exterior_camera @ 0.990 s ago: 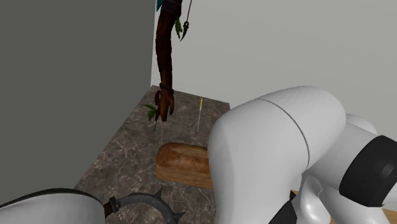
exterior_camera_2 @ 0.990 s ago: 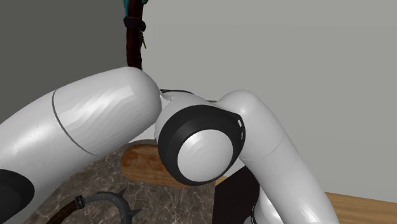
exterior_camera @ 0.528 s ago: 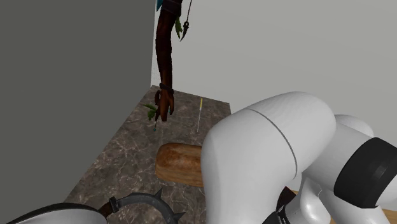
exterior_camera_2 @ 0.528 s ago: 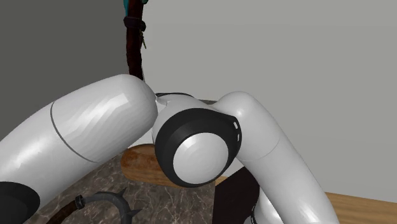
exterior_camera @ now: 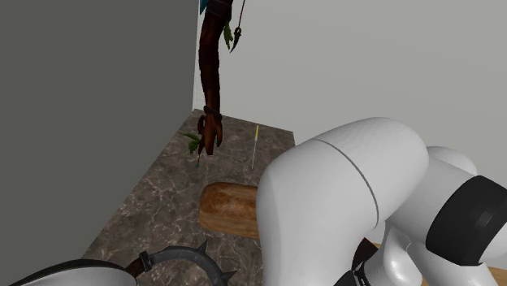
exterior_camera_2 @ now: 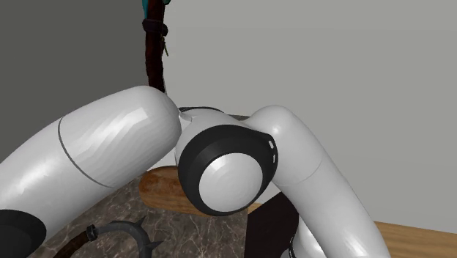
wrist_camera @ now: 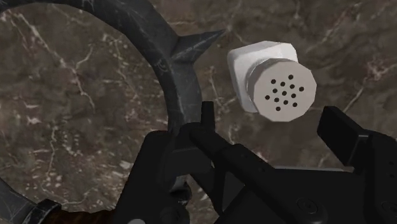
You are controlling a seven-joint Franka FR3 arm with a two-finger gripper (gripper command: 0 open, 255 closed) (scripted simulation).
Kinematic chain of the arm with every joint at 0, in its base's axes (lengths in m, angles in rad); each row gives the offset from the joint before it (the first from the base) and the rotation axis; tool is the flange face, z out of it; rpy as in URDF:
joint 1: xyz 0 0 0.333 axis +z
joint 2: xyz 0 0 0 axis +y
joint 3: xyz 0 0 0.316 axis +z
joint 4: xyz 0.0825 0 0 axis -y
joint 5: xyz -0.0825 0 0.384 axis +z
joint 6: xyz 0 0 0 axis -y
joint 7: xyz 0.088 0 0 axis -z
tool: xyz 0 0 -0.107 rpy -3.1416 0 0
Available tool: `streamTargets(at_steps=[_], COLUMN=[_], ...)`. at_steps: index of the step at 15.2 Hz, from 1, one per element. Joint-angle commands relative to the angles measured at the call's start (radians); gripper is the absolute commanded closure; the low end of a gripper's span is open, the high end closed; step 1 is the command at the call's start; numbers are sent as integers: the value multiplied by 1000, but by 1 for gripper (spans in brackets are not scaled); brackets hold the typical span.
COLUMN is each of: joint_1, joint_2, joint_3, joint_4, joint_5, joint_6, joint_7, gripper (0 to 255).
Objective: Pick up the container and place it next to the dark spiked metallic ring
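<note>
Apparently set down, the container (wrist_camera: 270,79) sits just beside the spiked ring (wrist_camera: 170,70). The pincer (wrist_camera: 269,129) hangs open, clear of it.

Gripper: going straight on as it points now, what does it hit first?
Probably the white shaker, ahead of the open gripper and roughly in line with its finger gap, beside the ring. Depth is unclear; it might reach the marble top instead.

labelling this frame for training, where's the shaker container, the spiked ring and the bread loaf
shaker container (wrist_camera: 284,93): wrist view, on its perforated lid
spiked ring (wrist_camera: 170,70): wrist view, on the band beside a spike
bread loaf (exterior_camera: 228,209): shoulder view, on its visible rounded end
</note>
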Motion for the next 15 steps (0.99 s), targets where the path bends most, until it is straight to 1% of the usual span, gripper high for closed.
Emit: streamTargets(at_steps=[1, 4, 8, 15], joint_1=[0, 0, 12, 12], joint_2=[0, 0, 1, 1], joint_3=[0, 0, 2, 2], joint_4=[0, 0, 132, 132], joint_5=[0, 0, 4, 4], joint_6=[0, 0, -128, -128], joint_7=[0, 0, -7, -7], gripper=[0, 0, 0, 0])
